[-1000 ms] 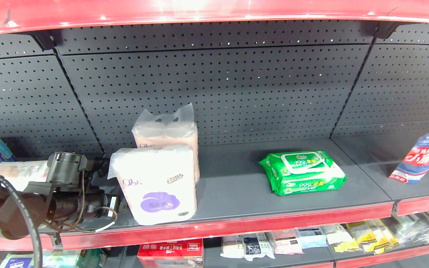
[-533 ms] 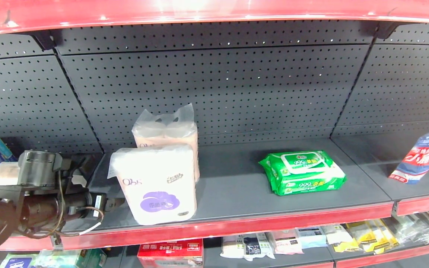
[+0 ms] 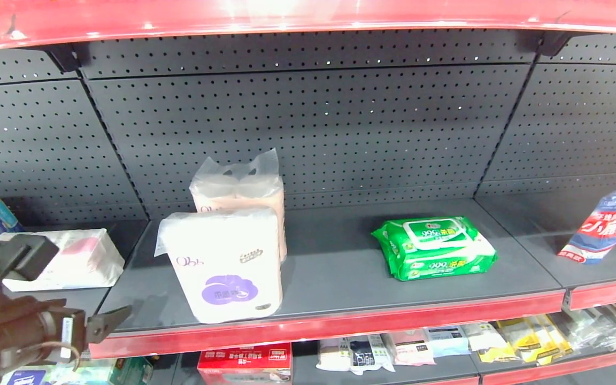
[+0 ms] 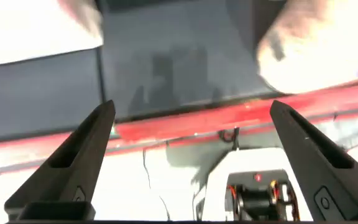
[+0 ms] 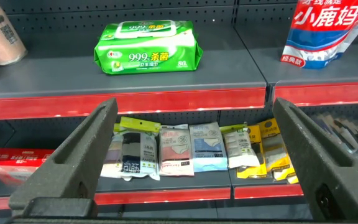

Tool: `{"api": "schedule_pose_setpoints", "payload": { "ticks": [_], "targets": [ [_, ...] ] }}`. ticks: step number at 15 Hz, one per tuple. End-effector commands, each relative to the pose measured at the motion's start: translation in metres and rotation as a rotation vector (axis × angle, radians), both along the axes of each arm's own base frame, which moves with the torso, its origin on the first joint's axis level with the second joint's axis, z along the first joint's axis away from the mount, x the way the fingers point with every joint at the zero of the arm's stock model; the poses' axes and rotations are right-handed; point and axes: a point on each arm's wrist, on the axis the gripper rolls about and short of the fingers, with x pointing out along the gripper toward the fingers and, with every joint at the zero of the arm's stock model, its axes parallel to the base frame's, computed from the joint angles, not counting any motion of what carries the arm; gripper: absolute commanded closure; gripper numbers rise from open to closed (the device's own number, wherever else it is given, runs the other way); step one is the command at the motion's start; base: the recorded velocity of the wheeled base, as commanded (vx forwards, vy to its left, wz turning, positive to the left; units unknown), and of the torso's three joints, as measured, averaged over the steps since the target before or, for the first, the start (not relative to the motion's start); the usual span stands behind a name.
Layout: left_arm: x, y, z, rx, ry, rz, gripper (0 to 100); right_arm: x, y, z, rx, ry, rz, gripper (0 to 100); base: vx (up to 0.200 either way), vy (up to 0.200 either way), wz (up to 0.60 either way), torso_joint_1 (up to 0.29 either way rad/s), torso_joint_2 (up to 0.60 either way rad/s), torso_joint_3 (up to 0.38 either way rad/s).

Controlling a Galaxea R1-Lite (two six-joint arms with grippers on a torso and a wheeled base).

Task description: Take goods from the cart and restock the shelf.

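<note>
While soft white-and-pink plastic-wrapped tissue pack [image 3: 62, 259] lies left on dark shelf [image 3: 340, 267], likely light, squashy, best pinched across narrow sides, left end effector [image 4: 191, 112] hangs open, empty; right end effector [image 5: 194, 102] open too.

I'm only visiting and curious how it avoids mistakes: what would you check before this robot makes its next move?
1. The left gripper is open and empty: ok.
2. The right gripper is open and empty: ok.
3. The tissue pack lies on the shelf, apart from the left gripper: ok.
4. There is bare shelf between the white roll pack and the green wipes for more goods: ok.
5. Goods in hand to place: not ok.
</note>
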Motion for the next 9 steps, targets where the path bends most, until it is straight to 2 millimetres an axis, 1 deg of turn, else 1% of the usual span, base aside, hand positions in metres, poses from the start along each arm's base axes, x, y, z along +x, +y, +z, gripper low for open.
{"api": "schedule_pose_setpoints", "payload": {
  "ticks": [1, 2, 3, 4, 5, 6, 7, 9],
  "targets": [
    [-0.077, 0.005, 0.004, -0.01, -0.216, 0.029, 0, 0.0, 0.0, 0.0, 0.0, -0.002, 0.001, 0, 0.0, 0.0, 0.0, 0.0, 0.0, 0.0],
    [-0.092, 0.006, -0.006, -0.013, -0.244, 0.042, 0, 0.0, 0.0, 0.0, 0.0, 0.0, 0.001, 0, 0.0, 0.0, 0.0, 0.0, 0.0, 0.0],
    [-0.102, 0.007, -0.015, -0.016, -0.262, 0.063, 0, 0.0, 0.0, 0.0, 0.0, 0.0, 0.001, 0, 0.0, 0.0, 0.0, 0.0, 0.0, 0.0],
    [-0.121, 0.006, -0.034, -0.029, -0.312, 0.07, 0, 0.0, 0.0, 0.0, 0.0, 0.0, 0.001, 0, 0.0, 0.0, 0.0, 0.0, 0.0, 0.0],
    [-0.137, 0.004, -0.054, -0.014, -0.353, 0.079, 0, 0.0, 0.0, 0.0, 0.0, -0.002, 0.001, 0, 0.0, 0.0, 0.0, 0.0, 0.0, 0.0],
    [-0.146, 0.003, -0.062, 0.026, -0.402, 0.083, 0, 0.0, 0.0, 0.0, 0.0, -0.002, 0.001, 0, 0.0, 0.0, 0.0, 0.0, 0.0, 0.0],
    [-0.15, 0.003, -0.062, 0.021, -0.454, 0.046, 0, 0.0, 0.0, 0.0, 0.0, -0.002, 0.001, 0, 0.0, 0.0, 0.0, 0.0, 0.0, 0.0],
    [-0.155, 0.004, -0.063, 0.01, -0.503, -0.013, 0, 0.0, 0.0, 0.0, 0.0, -0.002, 0.001, 0, 0.0, 0.0, 0.0, 0.0, 0.0, 0.0]
  ]
}}
